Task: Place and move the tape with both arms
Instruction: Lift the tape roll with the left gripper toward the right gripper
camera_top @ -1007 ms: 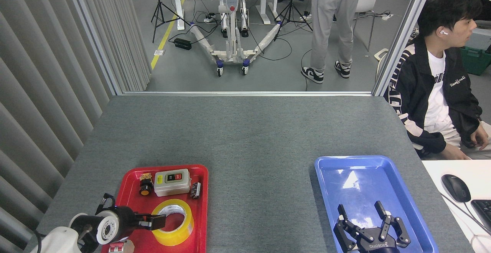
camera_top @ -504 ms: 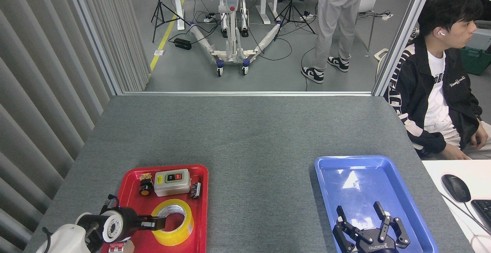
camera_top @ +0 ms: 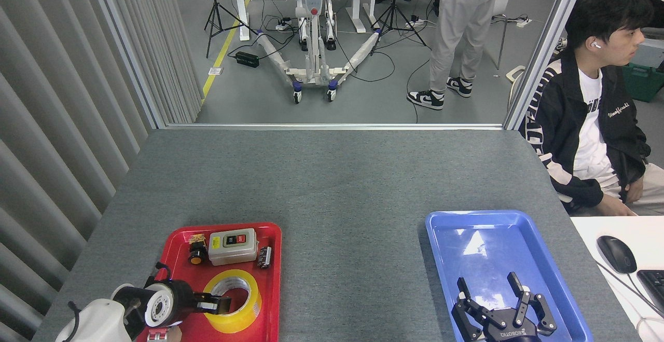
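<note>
Reaching further in than a second ago, the black left gripper [camera_top: 220,304] sits at the yellow translucent tape roll [camera_top: 233,300] in the red plastic tray [camera_top: 270,279]; whether it pinches, I cannot tell. Grasp looks imminent. The black right gripper [camera_top: 500,300] hangs spread over the blue plastic tray [camera_top: 441,228].

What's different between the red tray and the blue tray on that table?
The red tray sits to the left and carries the tape, a grey switch box and small parts; the blue tray sits to the right and holds nothing, with a gripper above it. Both are shallow, rectangular and rimmed.
</note>
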